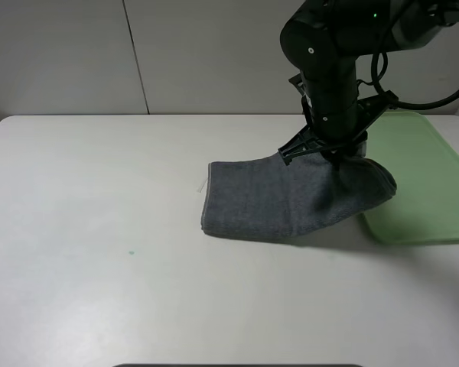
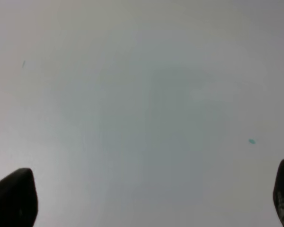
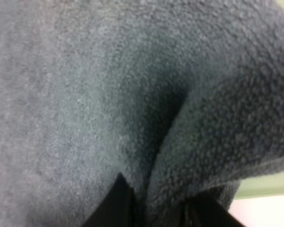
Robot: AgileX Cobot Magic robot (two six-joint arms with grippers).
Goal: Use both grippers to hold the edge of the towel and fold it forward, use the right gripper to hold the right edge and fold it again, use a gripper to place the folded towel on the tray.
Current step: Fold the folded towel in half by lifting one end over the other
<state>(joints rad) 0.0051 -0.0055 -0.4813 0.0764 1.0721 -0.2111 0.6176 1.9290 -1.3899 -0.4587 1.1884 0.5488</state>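
Right claw [image 1: 338, 156] pinches the towel [image 1: 275, 202], raised end seemingly over the tray [image 1: 432, 176] just beside it; left claw [image 2: 149, 194] spread above table [image 2: 132, 94].

The white desk [image 1: 99, 229] fills most of the frame, with a tiny teal speck [image 1: 131, 252] at lower left. Right of centre lies the folded dark grey towel [image 1: 283, 200] (its right end raised off the surface). The pale green tray [image 1: 424, 176] lies flat at the right edge, partly overlapped by that raised end.
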